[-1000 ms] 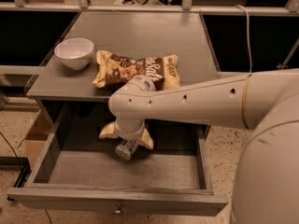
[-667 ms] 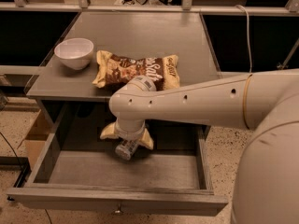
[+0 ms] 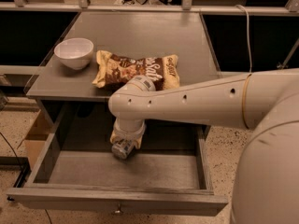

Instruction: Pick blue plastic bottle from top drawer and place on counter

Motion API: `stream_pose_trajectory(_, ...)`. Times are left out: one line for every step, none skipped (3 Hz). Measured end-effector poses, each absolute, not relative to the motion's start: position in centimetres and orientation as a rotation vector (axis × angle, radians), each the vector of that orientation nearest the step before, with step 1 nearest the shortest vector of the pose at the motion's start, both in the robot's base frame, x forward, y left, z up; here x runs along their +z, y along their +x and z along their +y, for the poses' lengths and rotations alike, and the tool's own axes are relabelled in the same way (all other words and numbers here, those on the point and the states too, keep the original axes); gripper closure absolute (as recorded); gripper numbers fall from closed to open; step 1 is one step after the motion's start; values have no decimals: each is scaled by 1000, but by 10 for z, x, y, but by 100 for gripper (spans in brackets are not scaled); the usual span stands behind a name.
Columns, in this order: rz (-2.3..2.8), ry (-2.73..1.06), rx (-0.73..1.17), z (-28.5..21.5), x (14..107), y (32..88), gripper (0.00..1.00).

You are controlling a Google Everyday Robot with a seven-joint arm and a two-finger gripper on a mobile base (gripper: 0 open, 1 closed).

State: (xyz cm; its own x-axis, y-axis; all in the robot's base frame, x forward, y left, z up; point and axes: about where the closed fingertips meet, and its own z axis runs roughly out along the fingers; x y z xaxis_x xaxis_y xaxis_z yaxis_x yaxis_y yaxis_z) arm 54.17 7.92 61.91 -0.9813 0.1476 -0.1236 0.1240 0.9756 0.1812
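Hand (image 3: 125, 142) closing on small clear blue plastic bottle (image 3: 121, 149), inside shallow grey top drawer (image 3: 154, 172), below flat counter (image 3: 140, 36)

The one camera looks from high up behind the robot's white arm (image 3: 196, 104), facing forward and steeply down, with the arm's bulky base filling the lower right corner close to the lens. It meets the table from the drawer side at near range: the gripper (image 3: 125, 143), hanging over the middle of the open top drawer (image 3: 140, 171), sits just left of centre, the drawer's front panel nearer the camera than the gripper, the counter (image 3: 149, 36) beyond it up to its far edge. No second view shares any part of this scene.
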Motion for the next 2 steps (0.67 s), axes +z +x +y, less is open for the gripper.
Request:
stream_pose_trajectory(2986, 206, 261, 79, 619, 542, 72)
stream_pose_trajectory(2986, 206, 261, 79, 619, 542, 96)
